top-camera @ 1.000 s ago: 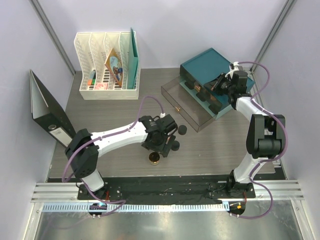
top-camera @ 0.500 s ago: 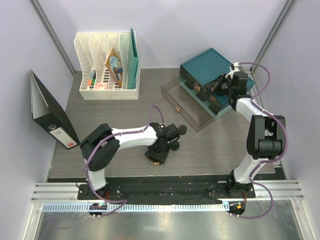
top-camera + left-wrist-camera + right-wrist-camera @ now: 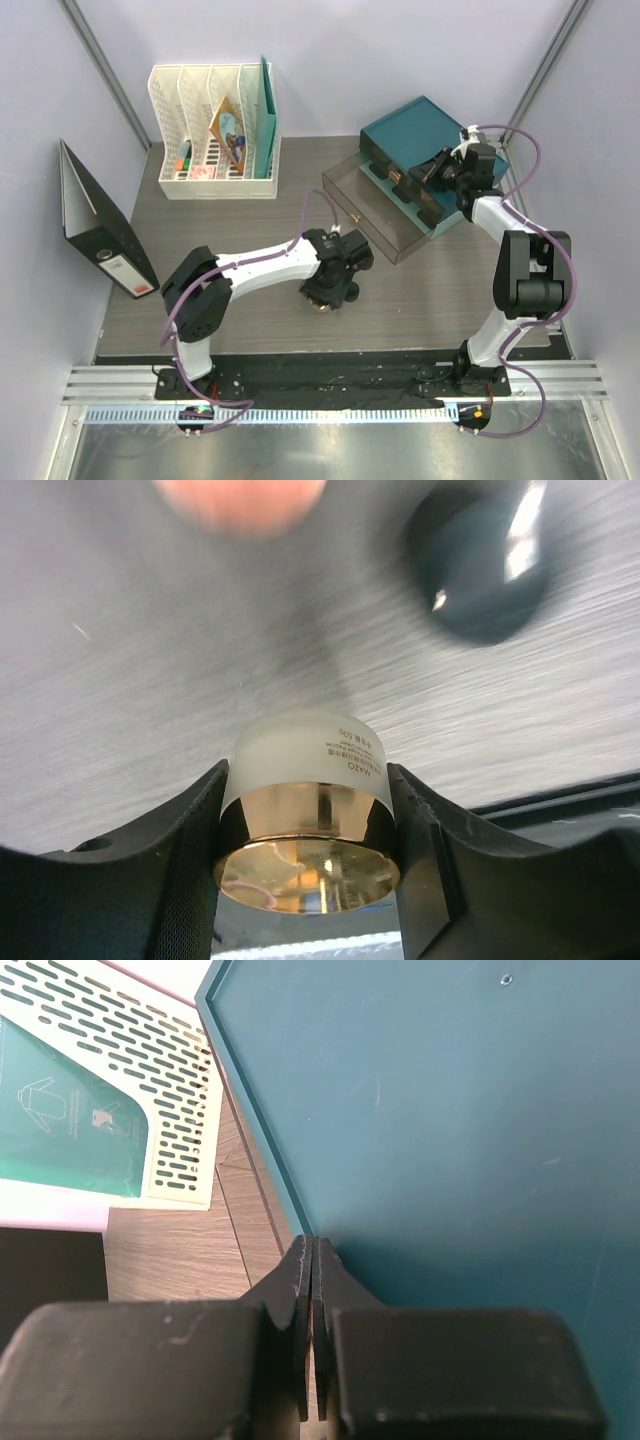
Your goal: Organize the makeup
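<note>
My left gripper point(image 3: 306, 852) is shut on the gold jar point(image 3: 300, 765), a frosted pot with a shiny gold lid, gripped on both sides just over the grey table. Beyond it lie a black pot point(image 3: 482, 568) and a blurred coral compact point(image 3: 240, 494). From above, the left gripper point(image 3: 333, 287) covers the jar near the table's middle. My right gripper point(image 3: 313, 1260) is shut and empty, its tips against the teal box point(image 3: 450, 1110). In the top view it point(image 3: 434, 168) rests on that box point(image 3: 412, 128). The other makeup is not clearly visible.
A clear open drawer point(image 3: 366, 205) juts from the teal box toward the table's middle. A white file organizer point(image 3: 215, 135) stands at the back left. A black binder point(image 3: 95, 225) leans at the left edge.
My left arm swung right and down over the gold jar, closed on it, and carried it a little right and away from the front edge. The right arm has not moved.
</note>
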